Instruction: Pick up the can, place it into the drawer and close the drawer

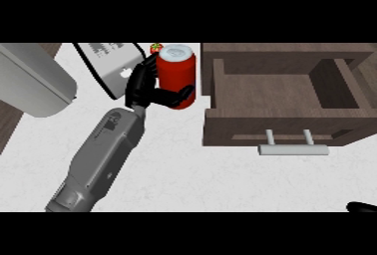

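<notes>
Your left hand (147, 92) had its fingers (177, 95) and thumb curled round the red can (177, 74), which stood upright just left of the open drawer (283, 94). Whether the can rested on the white bench (191, 174) or was raised off it, you could not tell. The drawer stood pulled out, its wooden inside bare, its metal handle (292, 148) facing you. Your right hand (362, 206) showed only as a dark tip at the lower right edge; its fingers could not be made out. A grey appliance (33, 82) sat at the far left.
</notes>
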`<state>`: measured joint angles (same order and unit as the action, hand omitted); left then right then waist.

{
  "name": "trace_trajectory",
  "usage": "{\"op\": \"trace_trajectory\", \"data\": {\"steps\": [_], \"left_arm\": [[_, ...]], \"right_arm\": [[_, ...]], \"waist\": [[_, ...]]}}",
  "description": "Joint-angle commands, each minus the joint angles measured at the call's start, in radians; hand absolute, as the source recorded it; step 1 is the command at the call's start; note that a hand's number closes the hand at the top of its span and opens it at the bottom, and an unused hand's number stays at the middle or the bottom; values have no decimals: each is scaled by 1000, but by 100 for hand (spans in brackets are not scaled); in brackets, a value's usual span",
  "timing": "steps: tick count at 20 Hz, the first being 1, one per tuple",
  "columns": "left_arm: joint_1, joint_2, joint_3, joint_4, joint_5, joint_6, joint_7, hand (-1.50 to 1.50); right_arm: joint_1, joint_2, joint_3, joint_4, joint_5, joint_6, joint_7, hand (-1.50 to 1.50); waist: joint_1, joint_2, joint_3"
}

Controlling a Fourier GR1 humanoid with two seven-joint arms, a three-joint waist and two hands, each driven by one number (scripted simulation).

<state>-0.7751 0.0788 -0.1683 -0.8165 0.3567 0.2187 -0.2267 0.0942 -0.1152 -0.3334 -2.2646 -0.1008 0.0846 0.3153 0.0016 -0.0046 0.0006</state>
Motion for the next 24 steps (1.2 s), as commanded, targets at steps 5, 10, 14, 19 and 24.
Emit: {"op": "trace_trajectory", "data": {"steps": [5, 10, 14, 19, 24], "left_arm": [[-166, -27, -18, -171, -51, 131, 277, 150], [-309, -38, 14, -87, -82, 137, 344, 150], [-440, -49, 41, 1, -93, 147, 383, 150], [-593, -78, 45, 112, -104, 198, 432, 150], [-681, -79, -12, 236, -41, 217, 406, 150]], "right_arm": [[16, -1, -31, 66, -25, 35, -76, -150], [-13, -21, -30, -19, -22, 6, 28, -150], [0, 10, 10, -84, -12, -14, 77, -150], [-35, -11, -14, 10, -4, -4, 16, -150], [-87, -28, -18, 36, -23, -3, 18, -150]], "waist": [[-6, 2, 0], [-15, 4, 0], [-25, 6, 0], [-30, 10, 0], [-46, 15, 1]]}}
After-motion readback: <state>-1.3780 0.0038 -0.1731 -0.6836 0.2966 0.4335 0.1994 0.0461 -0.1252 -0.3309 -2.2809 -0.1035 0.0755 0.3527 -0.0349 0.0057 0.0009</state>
